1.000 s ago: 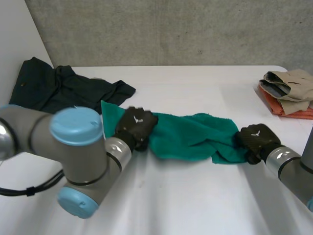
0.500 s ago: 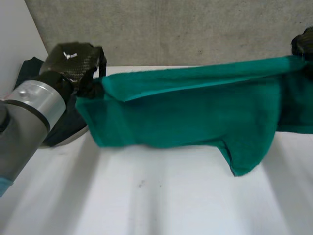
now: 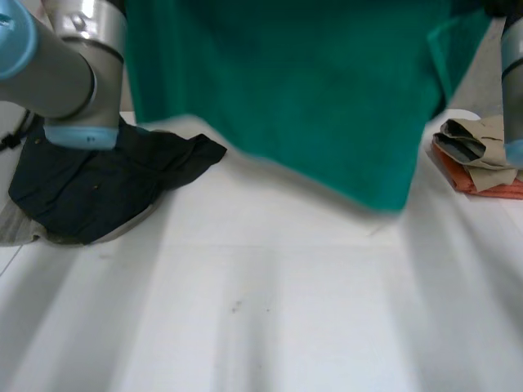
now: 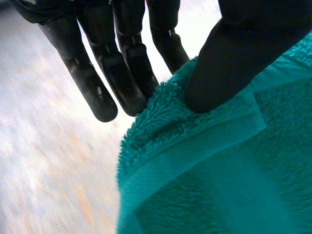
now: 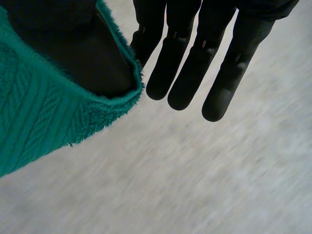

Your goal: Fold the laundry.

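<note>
I count one teal terry-cloth towel [image 3: 327, 98] at twelve o'clock, one crumpled dark garment [image 3: 90, 188] at nine o'clock, and two folded pieces at three o'clock: one beige cloth [image 3: 482, 135] on one orange cloth [image 3: 478, 181]. There is one white table [image 3: 261, 310]. My black hands number two: left hand [image 4: 126, 63], right hand [image 5: 187, 73].

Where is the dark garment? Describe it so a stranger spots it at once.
On the white table, look to the left side, below the left arm. The dark garment lies crumpled there; unlike the hanging green towel and the beige-and-orange pile opposite, it is nearly black.
</note>
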